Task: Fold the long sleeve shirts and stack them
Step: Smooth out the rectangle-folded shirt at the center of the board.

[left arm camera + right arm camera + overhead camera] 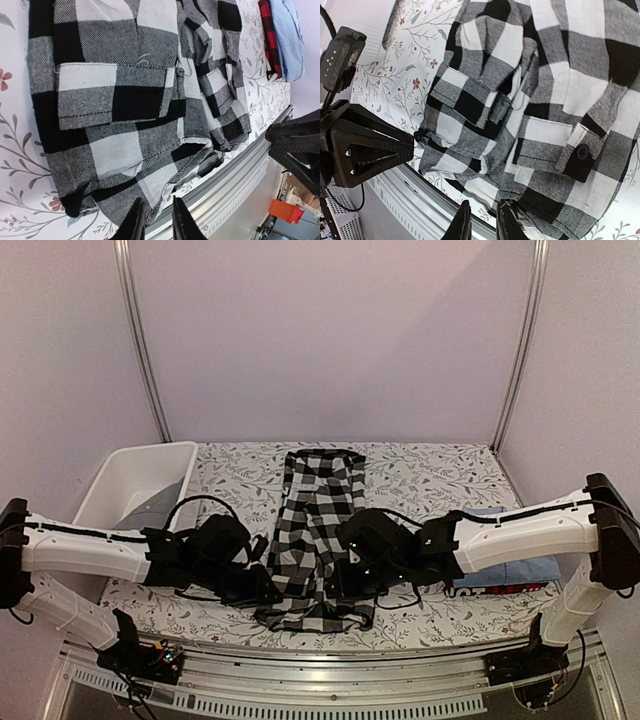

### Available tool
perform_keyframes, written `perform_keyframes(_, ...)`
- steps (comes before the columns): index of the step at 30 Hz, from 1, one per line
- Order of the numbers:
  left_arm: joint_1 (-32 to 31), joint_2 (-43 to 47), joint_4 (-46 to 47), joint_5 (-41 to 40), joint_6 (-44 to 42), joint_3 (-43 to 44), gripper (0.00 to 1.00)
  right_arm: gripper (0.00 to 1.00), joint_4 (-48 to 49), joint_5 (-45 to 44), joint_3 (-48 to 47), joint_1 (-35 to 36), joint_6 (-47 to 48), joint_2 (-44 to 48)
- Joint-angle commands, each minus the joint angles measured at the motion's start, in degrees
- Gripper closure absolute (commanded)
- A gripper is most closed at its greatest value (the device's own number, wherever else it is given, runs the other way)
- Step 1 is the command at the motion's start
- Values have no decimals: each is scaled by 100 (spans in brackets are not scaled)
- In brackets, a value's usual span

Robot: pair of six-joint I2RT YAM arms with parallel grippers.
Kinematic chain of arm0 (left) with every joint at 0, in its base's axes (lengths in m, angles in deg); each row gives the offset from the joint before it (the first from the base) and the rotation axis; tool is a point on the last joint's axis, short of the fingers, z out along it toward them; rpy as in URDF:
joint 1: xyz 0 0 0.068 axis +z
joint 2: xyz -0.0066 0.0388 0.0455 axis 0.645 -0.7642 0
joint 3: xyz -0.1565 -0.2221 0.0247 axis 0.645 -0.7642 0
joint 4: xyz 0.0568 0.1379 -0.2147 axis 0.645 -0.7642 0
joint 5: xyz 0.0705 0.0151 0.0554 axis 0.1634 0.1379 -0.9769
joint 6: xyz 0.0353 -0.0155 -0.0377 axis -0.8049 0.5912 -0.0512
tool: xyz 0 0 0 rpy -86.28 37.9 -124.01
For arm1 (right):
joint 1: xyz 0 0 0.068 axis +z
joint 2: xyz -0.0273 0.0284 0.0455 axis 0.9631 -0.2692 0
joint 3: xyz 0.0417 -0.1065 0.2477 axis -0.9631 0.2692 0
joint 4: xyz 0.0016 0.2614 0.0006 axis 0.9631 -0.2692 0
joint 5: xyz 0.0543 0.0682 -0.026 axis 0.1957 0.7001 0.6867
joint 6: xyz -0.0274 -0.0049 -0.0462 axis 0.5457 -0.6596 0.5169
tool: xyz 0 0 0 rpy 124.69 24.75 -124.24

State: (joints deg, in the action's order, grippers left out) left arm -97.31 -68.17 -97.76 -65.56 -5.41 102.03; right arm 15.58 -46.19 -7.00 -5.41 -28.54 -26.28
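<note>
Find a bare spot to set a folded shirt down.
Widest: back right of the table, between the checked shirt and the side wall, behind the blue shirt. Narrower: between the tub and checked shirt. Crowded: front centre, around the left gripper and right gripper.

The tabletop (430,470) is covered with a pale cloth that has a pattern of flowers and leaves. A white plastic tub (135,475) stands on its left side. In the middle lies the black-and-white checked shirt (315,520), folded into a long narrow strip running from the far edge to the near edge. On the right lies the red-and-black shirt (500,589), with the light blue shirt (510,570) on top of it.
</note>
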Motion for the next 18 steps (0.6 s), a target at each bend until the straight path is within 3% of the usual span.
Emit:
perform_keyframes(1,-155,-281,541,382,14,-288,80,85,478,89,790,43,-336,267)
perform_keyframes(6,-252,-504,1197,814,277,-869,80,85,874,337,1436,225,-634,227)
perform_keyframes(11,-289,-604,1236,921,368,-1078,80,85,1087,409,1647,300,-835,135)
perform_keyframes(18,-361,-13,453,785,262,-709,80,79,702,245,1639,364,-857,734)
